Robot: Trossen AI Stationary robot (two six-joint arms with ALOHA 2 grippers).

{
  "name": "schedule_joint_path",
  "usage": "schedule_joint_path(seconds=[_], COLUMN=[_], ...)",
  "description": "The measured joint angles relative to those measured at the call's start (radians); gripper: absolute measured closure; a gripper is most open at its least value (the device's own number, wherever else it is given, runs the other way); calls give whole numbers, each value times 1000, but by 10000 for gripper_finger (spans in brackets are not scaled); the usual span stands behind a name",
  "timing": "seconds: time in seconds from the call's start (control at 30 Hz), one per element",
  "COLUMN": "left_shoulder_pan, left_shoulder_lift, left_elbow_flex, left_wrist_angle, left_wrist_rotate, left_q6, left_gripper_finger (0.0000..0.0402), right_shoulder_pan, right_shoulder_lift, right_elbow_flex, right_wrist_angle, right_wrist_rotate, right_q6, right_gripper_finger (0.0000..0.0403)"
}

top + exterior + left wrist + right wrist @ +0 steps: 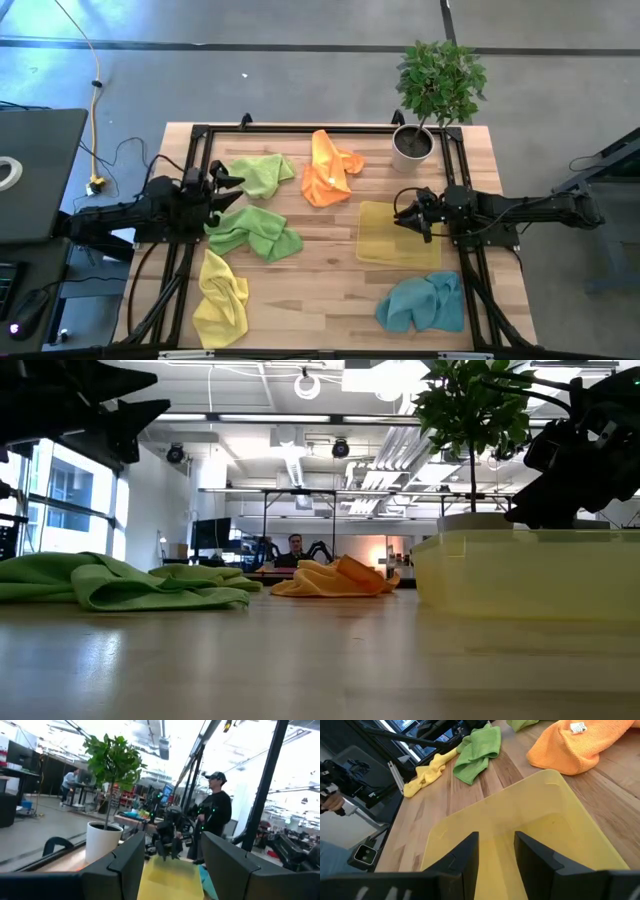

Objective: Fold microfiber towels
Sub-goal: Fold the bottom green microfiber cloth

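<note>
1. The right gripper (pixel 413 222) is held over the right edge of the yellow bin (pixel 398 236), near the desk's (pixel 330 290) right edge, its fingers parted by a narrow gap with nothing seen clamped. If it is lowered off-edge, only the bin's rim may be pinched, or bare wood.
2. A fold made in the orange towel (pixel 330 168) could be skewed, as the towel lies loose.
3. The plant pot (pixel 411 146) at the far right corner could be knocked by a raised arm.
4. The left gripper (pixel 228 188), fingers partly open and empty, waits near the left edge beside two green towels (pixel 255 232); these could be snagged.
</note>
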Motion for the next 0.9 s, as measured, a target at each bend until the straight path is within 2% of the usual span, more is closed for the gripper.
schedule_joint_path(seconds=[0.2, 0.5, 0.77, 0.9], left_shoulder_pan=[0, 0, -1, -1], left_shoulder_lift=[102, 378, 642, 748], left_elbow_flex=[57, 200, 426, 544], left_wrist_angle=[-55, -106, -291, -464], left_wrist_rotate=[-13, -19, -11, -6], left_q6=[31, 112, 179, 210], left_gripper_finger=[218, 218, 217, 217], right_shoulder_pan=[0, 0, 0, 0], right_shoulder_lift=[0, 0, 0, 0], right_elbow_flex=[0, 0, 0, 0], right_wrist_angle=[0, 0, 0, 0], right_wrist_rotate=[0, 0, 0, 0], right_q6=[0, 0, 0, 0], right_gripper_finger=[286, 286, 286, 286])
